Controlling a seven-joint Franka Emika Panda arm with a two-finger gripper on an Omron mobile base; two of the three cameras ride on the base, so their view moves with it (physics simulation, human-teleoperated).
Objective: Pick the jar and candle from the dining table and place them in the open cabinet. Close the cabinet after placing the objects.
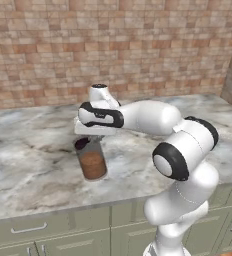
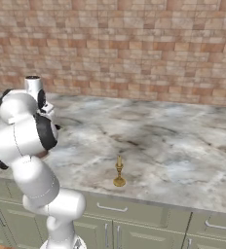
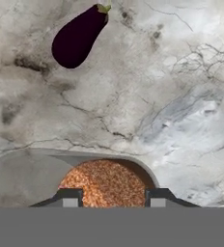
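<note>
The jar (image 1: 92,161), clear glass with brown powder in its lower half, stands on the dining table (image 1: 28,170) near the front edge. My gripper (image 1: 88,142) reaches down over its top from the right. In the hand view the jar (image 3: 106,181) shows between my two fingertips (image 3: 69,198), which are open above it, so my gripper (image 3: 113,198) is not yet shut on it. The small gold candle (image 2: 119,172) stands upright near the table's front edge, well to the right of the arm. The cabinet is in view.
A dark purple eggplant (image 3: 77,36) lies on the marble beyond the jar. A brick wall (image 1: 113,45) runs behind the table. Sage-green drawers with silver handles (image 2: 110,208) line the table's front.
</note>
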